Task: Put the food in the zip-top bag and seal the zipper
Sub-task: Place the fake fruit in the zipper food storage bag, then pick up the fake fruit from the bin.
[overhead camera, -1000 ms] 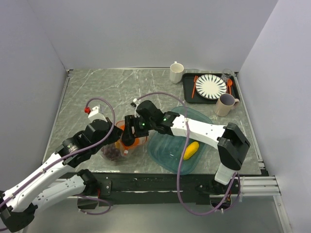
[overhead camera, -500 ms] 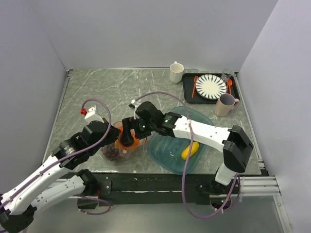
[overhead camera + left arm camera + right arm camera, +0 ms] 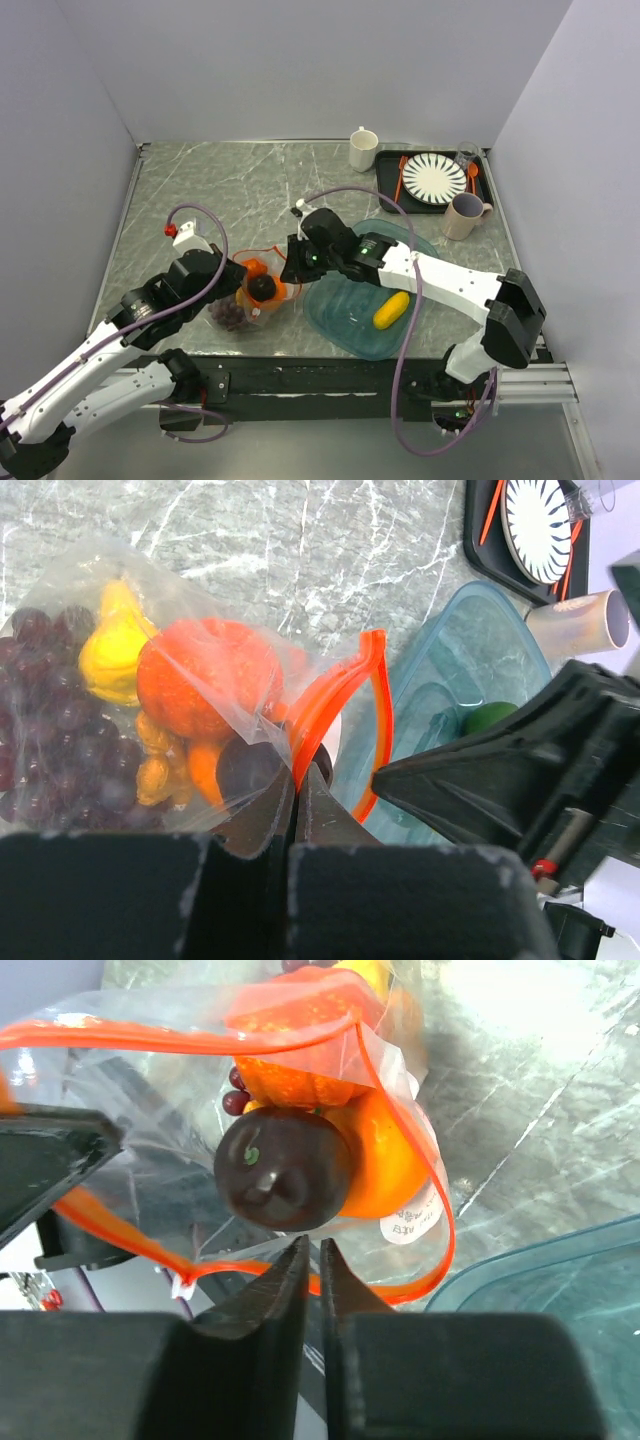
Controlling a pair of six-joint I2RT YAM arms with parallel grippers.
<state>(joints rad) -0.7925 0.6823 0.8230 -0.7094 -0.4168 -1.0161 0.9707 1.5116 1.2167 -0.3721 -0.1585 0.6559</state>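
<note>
The zip-top bag (image 3: 246,303) lies at the table's near edge, mouth open toward the right. It holds purple grapes (image 3: 50,730), a yellow piece (image 3: 110,650), an orange (image 3: 205,675) and a dark plum (image 3: 283,1168) just inside the mouth. My left gripper (image 3: 297,775) is shut on the orange-red zipper (image 3: 335,695) at the bag's mouth. My right gripper (image 3: 312,1248) hovers just outside the mouth, jaws together and empty, the zipper (image 3: 400,1100) looping under its tips. A yellow fruit (image 3: 391,309) and a green fruit (image 3: 490,717) lie in the teal tray (image 3: 330,320).
At the back right a black tray (image 3: 385,195) carries a striped plate (image 3: 434,178) and orange cutlery (image 3: 401,175). A white mug (image 3: 363,149) stands left of it and a beige mug (image 3: 462,215) in front. Grey walls enclose three sides.
My right gripper opened, left the plum in the bag's mouth, drew back to the right and closed its jaws. The left gripper kept its hold on the zipper.
</note>
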